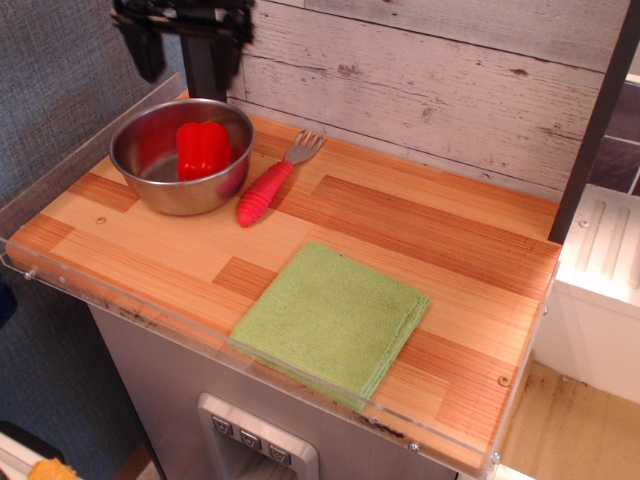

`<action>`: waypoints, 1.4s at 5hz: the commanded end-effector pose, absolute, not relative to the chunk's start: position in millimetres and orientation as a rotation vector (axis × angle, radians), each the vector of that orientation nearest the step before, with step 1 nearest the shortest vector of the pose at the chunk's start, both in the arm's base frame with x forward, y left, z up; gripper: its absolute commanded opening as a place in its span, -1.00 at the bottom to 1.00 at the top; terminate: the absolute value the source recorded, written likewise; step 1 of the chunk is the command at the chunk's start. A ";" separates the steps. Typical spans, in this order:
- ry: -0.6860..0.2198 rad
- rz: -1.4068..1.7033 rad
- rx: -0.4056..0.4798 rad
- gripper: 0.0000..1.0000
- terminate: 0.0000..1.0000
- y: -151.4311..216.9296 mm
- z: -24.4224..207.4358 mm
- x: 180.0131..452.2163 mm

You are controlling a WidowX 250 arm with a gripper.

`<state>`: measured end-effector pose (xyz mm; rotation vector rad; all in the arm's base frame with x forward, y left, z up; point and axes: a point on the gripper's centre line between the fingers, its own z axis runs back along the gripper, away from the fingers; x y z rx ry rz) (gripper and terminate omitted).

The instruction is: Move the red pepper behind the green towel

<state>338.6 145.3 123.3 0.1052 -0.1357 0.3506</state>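
Observation:
The red pepper [203, 148] sits upright inside the steel bowl [133, 160] at the back left of the wooden counter. The green towel [335, 315] lies flat near the counter's front edge, right of the middle. My gripper [180, 58] is high above the bowl's far rim, at the top left of the view, blurred by motion. Its jaws stand apart and hold nothing. It is clear of the pepper.
A fork with a red ribbed handle [264, 193] lies just right of the bowl, its tines toward the white plank wall [430, 80]. A clear plastic lip runs along the counter's front and right edges. A dark post [595, 120] stands at the right.

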 end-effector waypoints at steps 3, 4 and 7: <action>-0.072 0.405 0.168 1.00 -1.00 157.8 80.3 330.4; -0.063 0.435 0.198 1.00 -1.00 169.6 64.4 338.7; -0.103 0.474 0.197 -1.00 -1.00 172.0 58.6 351.5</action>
